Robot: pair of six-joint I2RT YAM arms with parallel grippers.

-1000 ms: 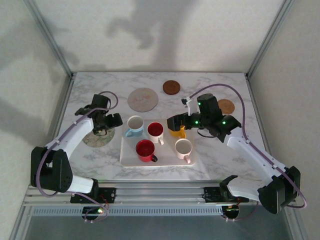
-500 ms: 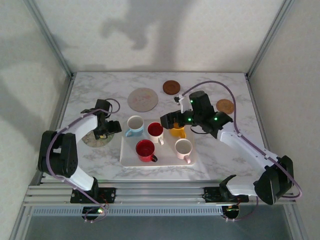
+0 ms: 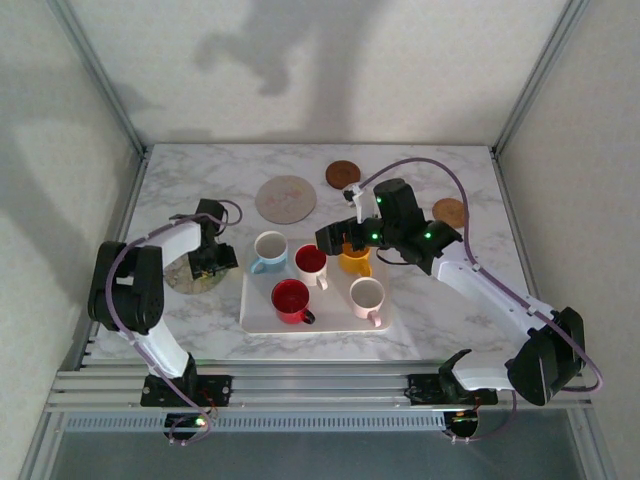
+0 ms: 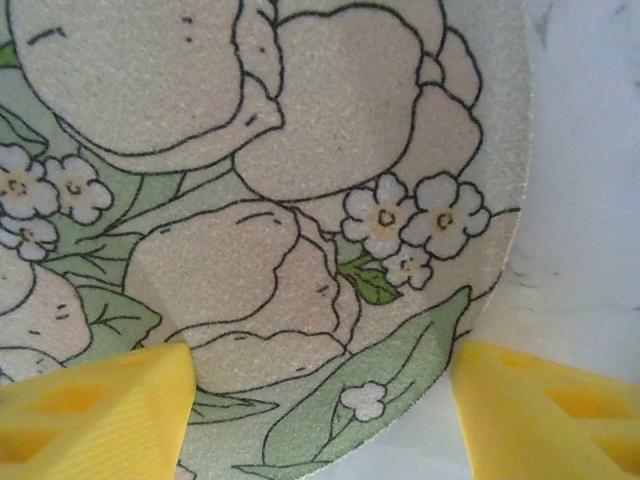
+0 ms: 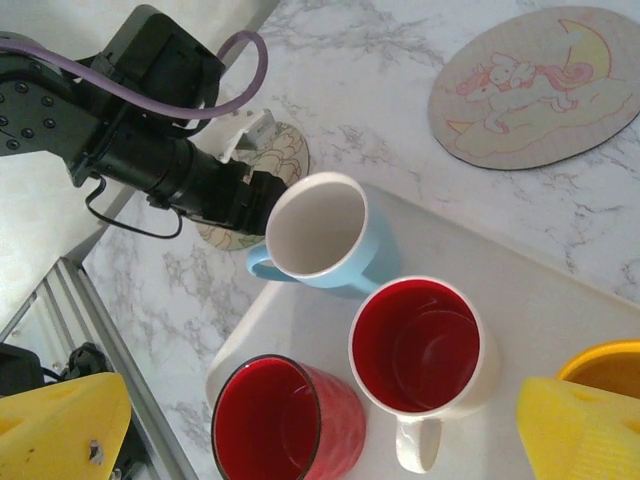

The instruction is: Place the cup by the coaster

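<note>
Several cups stand on the white tray: a light blue cup, a white cup with red inside, a red cup, a yellow cup and a white cup. My right gripper hovers open over the tray's back; its view looks down on the blue cup, the red-lined white cup and the red cup. My left gripper is down at the floral coaster. Its yellow fingers straddle the floral coaster's edge, apart from each other.
A round unicorn coaster lies behind the tray, with a dark brown coaster and a cork coaster further right. Metal frame posts and walls close in the marble table on three sides.
The left gripper has dropped onto the floral coaster and its jaws have narrowed. The right arm has moved slightly left, from over the yellow cup toward the red-lined white cup.
</note>
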